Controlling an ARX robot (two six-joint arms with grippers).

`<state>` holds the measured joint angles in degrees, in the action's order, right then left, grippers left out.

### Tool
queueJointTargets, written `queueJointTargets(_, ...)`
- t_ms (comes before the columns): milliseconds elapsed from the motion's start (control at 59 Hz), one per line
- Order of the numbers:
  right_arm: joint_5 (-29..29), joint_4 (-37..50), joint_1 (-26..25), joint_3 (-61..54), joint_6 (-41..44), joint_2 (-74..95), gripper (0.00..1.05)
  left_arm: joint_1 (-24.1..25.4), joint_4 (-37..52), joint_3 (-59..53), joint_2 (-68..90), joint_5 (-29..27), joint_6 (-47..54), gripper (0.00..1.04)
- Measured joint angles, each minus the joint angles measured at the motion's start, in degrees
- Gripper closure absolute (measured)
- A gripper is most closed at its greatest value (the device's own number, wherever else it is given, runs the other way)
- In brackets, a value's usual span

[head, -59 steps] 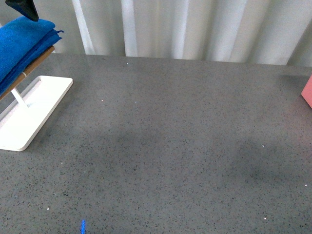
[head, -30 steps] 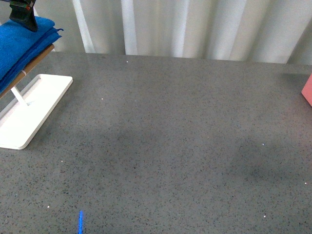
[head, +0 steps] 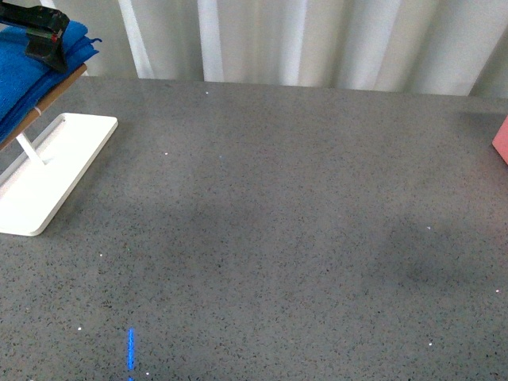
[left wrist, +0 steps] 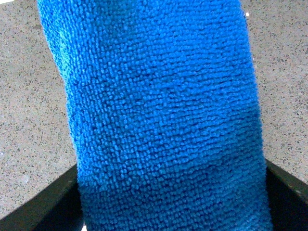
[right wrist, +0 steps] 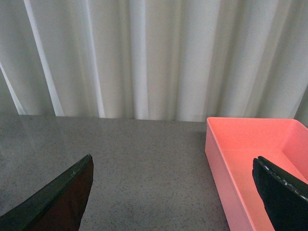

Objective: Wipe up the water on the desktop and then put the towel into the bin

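The blue towel (head: 20, 75) hangs folded over a wooden rod at the far left of the dark-grey speckled desktop (head: 278, 222). My left gripper (head: 44, 40) is right over the towel's top, open. In the left wrist view the towel (left wrist: 163, 106) fills the space between the two dark fingers (left wrist: 50, 209), which stand on either side of it. My right gripper (right wrist: 173, 192) is out of the front view; it is open over bare desktop (right wrist: 144, 173), next to the salmon-pink bin (right wrist: 250, 154). Only a corner of the bin (head: 502, 139) shows at the right edge. I cannot make out water.
The rod stands on a flat white tray-base rack (head: 55, 171) at the left edge. Pale curtains (head: 302, 40) close off the far side of the desktop. A thin blue streak of light (head: 131, 349) lies near the front edge.
My left gripper has come down and slightly right onto the top of the towel. The towel, rack and bin have stayed where they were.
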<state>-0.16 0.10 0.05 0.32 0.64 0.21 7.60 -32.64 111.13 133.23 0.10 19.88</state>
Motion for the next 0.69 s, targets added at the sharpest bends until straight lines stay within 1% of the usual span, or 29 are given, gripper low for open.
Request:
queueJointTargets(17,0.0,0.0,0.0,0.0,0.0,0.0,0.07,0.0,0.0,0.0,0.0,0.0,0.0,0.16)
queueJointTargets(51,0.0,0.0,0.0,0.0,0.0,0.0,0.07,0.0,0.0,0.0,0.2,0.2,0.0,0.23)
queueJointTargets(85,0.0,0.0,0.0,0.0,0.0,0.0,0.07,0.0,0.0,0.0,0.2,0.2,0.0,0.27)
queueJointTargets(102,0.0,0.0,0.0,0.0,0.0,0.0,0.07,0.0,0.0,0.0,0.2,0.2,0.0,0.31)
queueJointTargets(119,0.0,0.0,0.0,0.0,0.0,0.0,0.07,0.0,0.0,0.0,0.2,0.3,0.0,0.32)
queueJointTargets(153,0.0,0.0,0.0,0.0,0.0,0.0,0.07,-0.1,0.0,0.0,0.2,0.4,0.0,0.37)
queueJointTargets(169,0.0,0.0,0.0,0.0,0.0,0.0,0.07,-0.1,0.0,0.1,0.3,0.5,0.0,0.41)
queueJointTargets(203,0.0,0.0,0.0,0.0,0.0,0.0,0.07,-0.1,0.1,0.1,0.3,0.5,0.0,0.44)
queueJointTargets(220,0.0,0.0,0.0,0.0,0.0,0.0,0.07,-0.1,0.1,0.1,0.3,0.5,0.0,0.49)
queueJointTargets(322,0.0,0.0,0.0,0.0,0.0,0.0,0.07,-0.1,0.0,0.6,0.3,0.5,0.0,0.64)
queueJointTargets(356,0.0,0.0,0.0,0.0,0.0,0.0,0.07,-0.1,0.0,0.7,0.3,0.6,0.0,0.67)
queueJointTargets(441,0.0,0.0,0.0,0.0,0.0,0.0,0.07,-0.1,-0.1,1.1,0.3,0.8,0.0,0.81)
queueJointTargets(593,0.0,0.0,0.0,0.0,0.0,0.0,0.07,-0.1,-0.4,2.1,0.0,1.5,0.0,0.95)
queueJointTargets(695,0.0,0.0,0.0,0.0,0.0,0.0,0.07,-0.4,-0.8,2.5,0.0,1.9,0.0,0.97)
